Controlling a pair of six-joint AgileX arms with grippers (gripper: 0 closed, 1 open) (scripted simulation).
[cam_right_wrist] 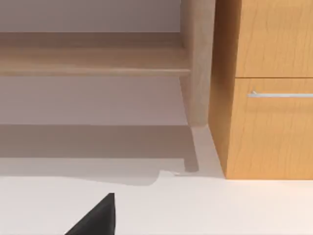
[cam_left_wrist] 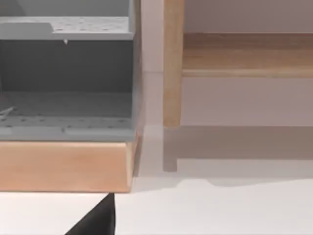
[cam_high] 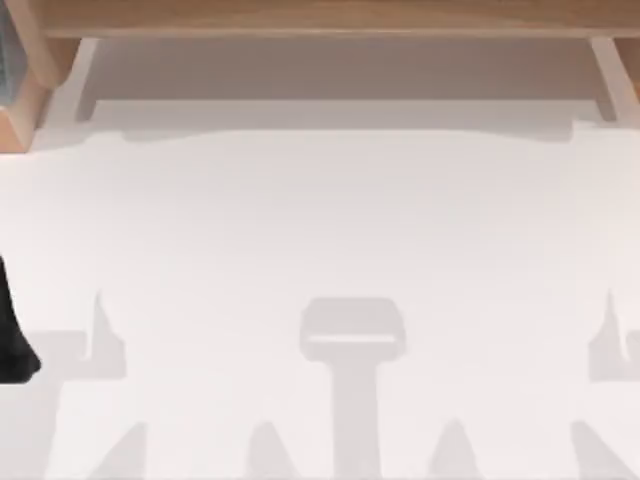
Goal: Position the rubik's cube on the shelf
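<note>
**A:** Left of the shelf (cam_high: 320,15), a small gap away from its left support (cam_left_wrist: 171,63), there's a grey open unit (cam_left_wrist: 66,73) sitting on a light wooden base (cam_left_wrist: 63,166). A dark bit of the left arm (cam_high: 12,335) pokes in at the left edge, well in front of the shelf. The left tool (cam_left_wrist: 98,220) is just a black wedge low over the white surface (cam_high: 320,220), on the near side of that base. Apart or together? Honestly can't tell.

**B:** And the shelf itself?

**A:** It runs along the far edge of the surface, a long light-brown board on a wooden support at each end, with open space under it. Grey arm shadows (cam_high: 352,340) lie on the surface in front of it.

**B:** What about the right end?

**A:** Beside the shelf's right support (cam_right_wrist: 198,63) stands a wooden cabinet (cam_right_wrist: 264,98) with a metal handle (cam_right_wrist: 281,94). The right tool (cam_right_wrist: 98,218) is another black wedge in front of the shelf. Same deal, can't tell its state.
</note>
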